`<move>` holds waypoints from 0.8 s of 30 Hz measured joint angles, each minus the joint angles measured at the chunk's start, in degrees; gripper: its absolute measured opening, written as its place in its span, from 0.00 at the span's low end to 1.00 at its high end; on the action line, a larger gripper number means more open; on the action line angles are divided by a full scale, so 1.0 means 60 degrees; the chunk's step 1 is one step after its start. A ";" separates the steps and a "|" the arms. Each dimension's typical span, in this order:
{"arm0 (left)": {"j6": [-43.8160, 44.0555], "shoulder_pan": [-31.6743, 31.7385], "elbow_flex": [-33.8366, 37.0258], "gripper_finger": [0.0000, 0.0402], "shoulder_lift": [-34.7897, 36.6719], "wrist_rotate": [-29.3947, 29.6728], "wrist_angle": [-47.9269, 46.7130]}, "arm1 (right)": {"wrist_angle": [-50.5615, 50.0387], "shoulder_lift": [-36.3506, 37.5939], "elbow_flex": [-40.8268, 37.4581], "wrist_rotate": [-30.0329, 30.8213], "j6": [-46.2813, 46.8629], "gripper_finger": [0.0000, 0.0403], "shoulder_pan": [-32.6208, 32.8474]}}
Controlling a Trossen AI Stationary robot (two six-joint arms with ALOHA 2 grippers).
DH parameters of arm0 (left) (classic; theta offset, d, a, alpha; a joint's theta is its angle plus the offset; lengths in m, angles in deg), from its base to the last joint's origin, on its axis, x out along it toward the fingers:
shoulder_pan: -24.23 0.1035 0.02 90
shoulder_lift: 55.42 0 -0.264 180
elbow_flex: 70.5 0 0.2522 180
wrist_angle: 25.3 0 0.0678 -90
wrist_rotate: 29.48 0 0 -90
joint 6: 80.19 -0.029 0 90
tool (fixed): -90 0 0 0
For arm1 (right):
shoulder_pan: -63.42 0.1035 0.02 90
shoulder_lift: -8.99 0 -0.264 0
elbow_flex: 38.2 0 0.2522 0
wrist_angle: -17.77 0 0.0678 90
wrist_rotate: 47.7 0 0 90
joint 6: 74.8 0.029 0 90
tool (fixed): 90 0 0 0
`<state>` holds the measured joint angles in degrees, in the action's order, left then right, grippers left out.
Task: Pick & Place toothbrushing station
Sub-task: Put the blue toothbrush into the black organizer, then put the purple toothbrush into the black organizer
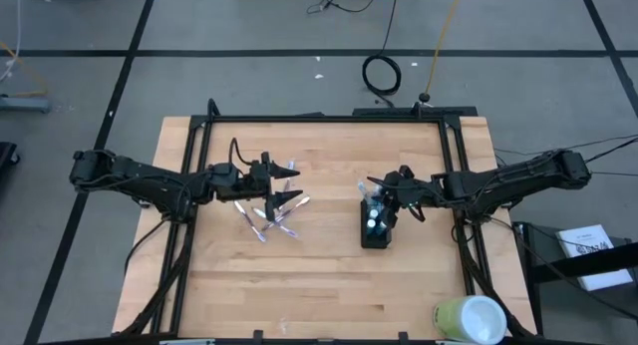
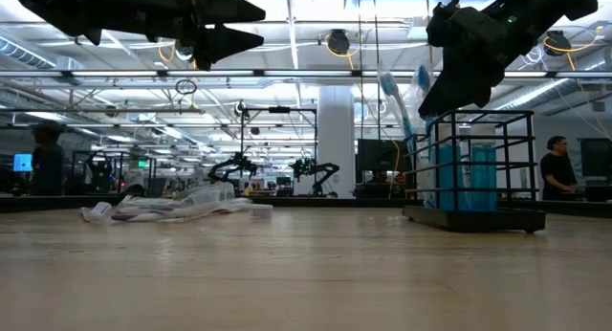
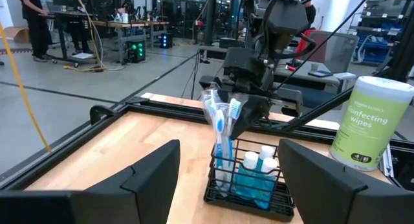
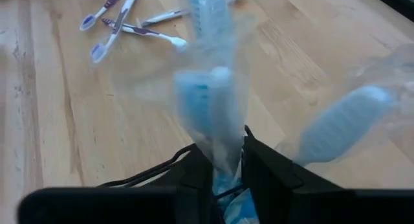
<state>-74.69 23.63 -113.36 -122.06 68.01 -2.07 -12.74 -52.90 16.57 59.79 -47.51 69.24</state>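
1. My right gripper (image 1: 384, 190) hangs over the far end of the black wire-mesh holder (image 1: 376, 228), which stands right of the table's (image 1: 329, 285) middle.
2. Its fingers (image 4: 194, 169) flank the wrapped toothbrushes (image 3: 220, 123) standing upright in the holder; I cannot tell whether they pinch the bundle or merely sit beside it (the wrist view is blurred at that spot).
3. Beside the brushes, 3 white-capped tubes (image 3: 259, 160) stand in the near compartment.
4. My left gripper (image 1: 281, 185) hovers above the table left of centre, its jaws spread and holding nothing.
5. Under it lies a loose scatter of toothbrushes (image 1: 271, 217) flat on the wood, well apart from the holder.
6. A yellow-green and white wipes cylinder (image 1: 469, 318) stands at the table's near right corner, clear of both arms.
7. A black frame rail (image 1: 329, 117) runs along the table's far edge.
8. Nothing lies between the scatter and the holder.
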 joint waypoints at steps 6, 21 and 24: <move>0.0000 0.0000 0.0000 0.67 0.0000 -0.0003 -0.0056 | 0.0144 0.0040 -0.0001 0.0004 -0.0063 0.35 0.0000; -0.0117 0.0000 0.0000 0.67 0.0000 0.0007 -0.0293 | 0.1150 0.1912 -0.0004 -0.0221 -0.0564 0.43 0.0072; -0.0205 0.0007 0.0003 0.67 0.0289 0.0007 -0.0765 | 0.1410 0.2663 -0.0004 -0.0512 -0.1254 0.42 0.0157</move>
<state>-75.92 23.68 -113.34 -120.32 68.05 -6.66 -4.27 -36.92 16.55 56.72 -55.04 70.18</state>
